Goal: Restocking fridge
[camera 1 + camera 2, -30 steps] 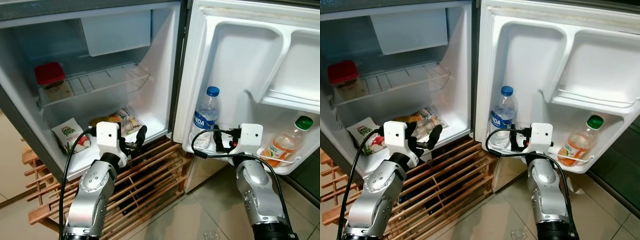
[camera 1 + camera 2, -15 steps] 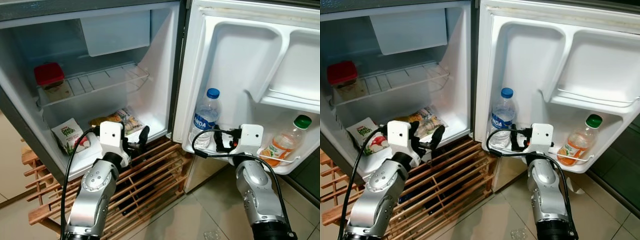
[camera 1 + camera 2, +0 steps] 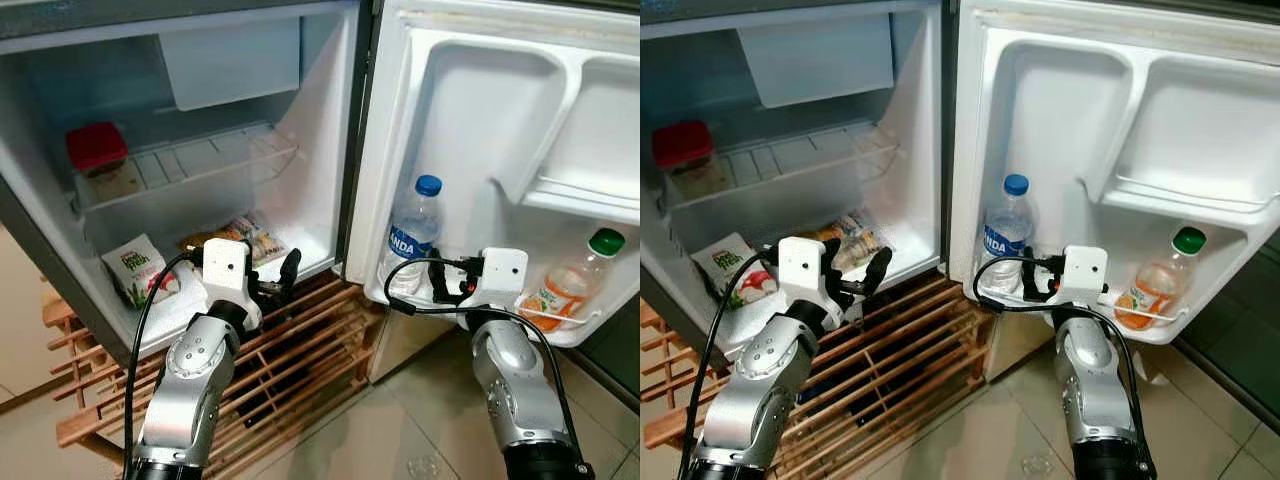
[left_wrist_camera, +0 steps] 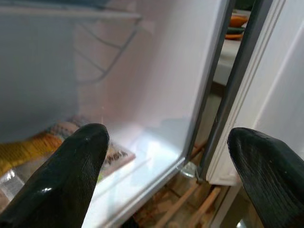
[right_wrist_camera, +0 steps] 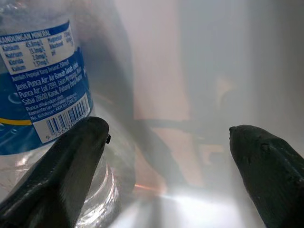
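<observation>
The fridge stands open with its door (image 3: 500, 110) swung to the right. A blue-capped water bottle (image 3: 412, 235) and a green-capped orange drink bottle (image 3: 572, 282) stand in the door's lower shelf. Inside are a red-lidded container (image 3: 98, 150) on the wire shelf, a green-and-white carton (image 3: 135, 270) and a snack packet (image 3: 248, 238) on the floor of the fridge. My left gripper (image 3: 274, 284) hovers open at the fridge's front lip, holding nothing; the snack packet (image 4: 57, 142) lies past its fingers. My right gripper (image 3: 446, 281) is open in the door shelf, just right of the water bottle (image 5: 42, 95).
A slatted wooden rack (image 3: 300, 350) sits under the fridge, reaching out below my left arm. Tiled floor (image 3: 390, 430) lies in front. A frosted freezer flap (image 3: 235, 60) hangs at the top of the fridge. The upper door shelf (image 3: 590, 190) holds nothing.
My left gripper has crept a little to the right along the fridge's front lip. The right gripper has stayed beside the water bottle.
</observation>
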`<state>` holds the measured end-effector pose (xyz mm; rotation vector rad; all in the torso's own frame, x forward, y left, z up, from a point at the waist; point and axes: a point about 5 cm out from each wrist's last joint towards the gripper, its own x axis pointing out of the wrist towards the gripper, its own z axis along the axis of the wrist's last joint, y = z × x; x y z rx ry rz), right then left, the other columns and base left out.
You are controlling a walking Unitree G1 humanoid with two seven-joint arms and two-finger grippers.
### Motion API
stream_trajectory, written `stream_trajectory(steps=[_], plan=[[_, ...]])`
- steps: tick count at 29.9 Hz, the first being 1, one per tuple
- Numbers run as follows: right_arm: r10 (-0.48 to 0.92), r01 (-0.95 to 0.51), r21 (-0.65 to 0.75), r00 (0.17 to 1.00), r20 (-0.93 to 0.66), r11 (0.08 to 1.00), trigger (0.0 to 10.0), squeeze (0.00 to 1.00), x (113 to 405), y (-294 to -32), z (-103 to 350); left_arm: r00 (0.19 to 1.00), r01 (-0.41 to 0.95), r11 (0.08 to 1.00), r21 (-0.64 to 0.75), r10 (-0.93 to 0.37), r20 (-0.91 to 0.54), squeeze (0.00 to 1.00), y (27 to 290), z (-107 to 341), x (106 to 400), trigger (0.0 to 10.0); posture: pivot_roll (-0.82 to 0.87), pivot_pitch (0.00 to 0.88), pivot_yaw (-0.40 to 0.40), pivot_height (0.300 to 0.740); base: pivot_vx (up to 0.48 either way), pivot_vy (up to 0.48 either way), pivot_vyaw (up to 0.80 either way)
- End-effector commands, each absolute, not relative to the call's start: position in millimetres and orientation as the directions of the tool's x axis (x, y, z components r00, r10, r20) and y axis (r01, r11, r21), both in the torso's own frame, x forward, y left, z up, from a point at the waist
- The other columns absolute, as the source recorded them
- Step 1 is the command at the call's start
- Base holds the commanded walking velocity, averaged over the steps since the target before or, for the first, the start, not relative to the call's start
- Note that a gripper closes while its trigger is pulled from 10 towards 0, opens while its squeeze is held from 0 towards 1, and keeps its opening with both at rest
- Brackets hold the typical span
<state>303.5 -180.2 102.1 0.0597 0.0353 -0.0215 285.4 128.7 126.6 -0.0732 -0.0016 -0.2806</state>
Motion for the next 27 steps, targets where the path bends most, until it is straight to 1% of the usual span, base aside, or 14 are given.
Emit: stream_trajectory(steps=[1, 6, 13, 15, 22, 25, 27], plan=[[-0.022, 0.024, 0.055, 0.999, -0.038, 0.998, 10.0, 0.03, 303.9, -180.6, 101.4, 0.961, 0.277, 0.958, -0.072, -0.277, 0.003, 0.0, 127.9, 125.6, 286.4, 10.0, -0.14, 0.0, 0.012, 0.74, -0.251, 0.0, 0.0], [-0.022, 0.024, 0.053, 0.999, -0.038, 0.998, 10.0, 0.04, 303.7, -180.5, 101.2, 0.961, 0.276, 0.958, -0.075, -0.277, 0.004, 0.0, 127.8, 125.5, 286.4, 10.0, -0.14, 0.0, 0.012, 0.74, -0.252, 0.0, 0.0], [-0.015, 0.017, 0.039, 0.999, -0.037, 0.999, 10.0, 0.04, 302.7, -181.6, 100.6, 0.963, 0.269, 0.961, -0.067, -0.269, 0.016, 0.0, 127.4, 126.4, 286.2, 10.0, -0.14, 0.0, 0.011, 0.74, 0.0, 0.0, 0.0], [-0.01, 0.011, 0.016, 0.999, -0.042, 1.0, 10.0, 0.03, 300.6, -183.5, 99.0, 0.957, 0.291, 0.952, -0.093, -0.289, 0.037, 0.0, 127.5, 128.2, 283.4, 10.0, -0.15, 0.0, 0.011, 0.74, 0.0, 0.0, 0.0], [-0.027, 0.028, 0.009, 0.998, -0.056, 1.0, 10.0, 0.03, 297.7, -191.2, 95.4, 0.949, 0.314, 0.943, -0.112, -0.311, 0.041, 0.0, 125.4, 127.9, 281.3, 10.0, -0.15, 0.0, 0.015, 0.74, 0.0, -0.477, 0.0], [0.005, -0.006, -0.025, 0.998, -0.061, 1.0, 10.0, 0.03, 294.5, -188.6, 93.2, 0.95, 0.311, 0.944, -0.112, -0.309, 0.034, 0.0, 125.3, 127.4, 280.9, 10.0, -0.16, 0.0, 0.022, 0.74, 0.0, -0.48, 0.0], [0.019, -0.02, -0.009, 0.997, -0.073, 1.0, 10.0, 0.04, 290.5, -187.0, 89.3, 0.949, 0.317, 0.942, -0.115, -0.314, 0.038, 0.0, 124.1, 127.3, 279.8, 10.0, -0.16, 0.0, 0.025, 0.74, 0.0, -0.48, 0.22]])
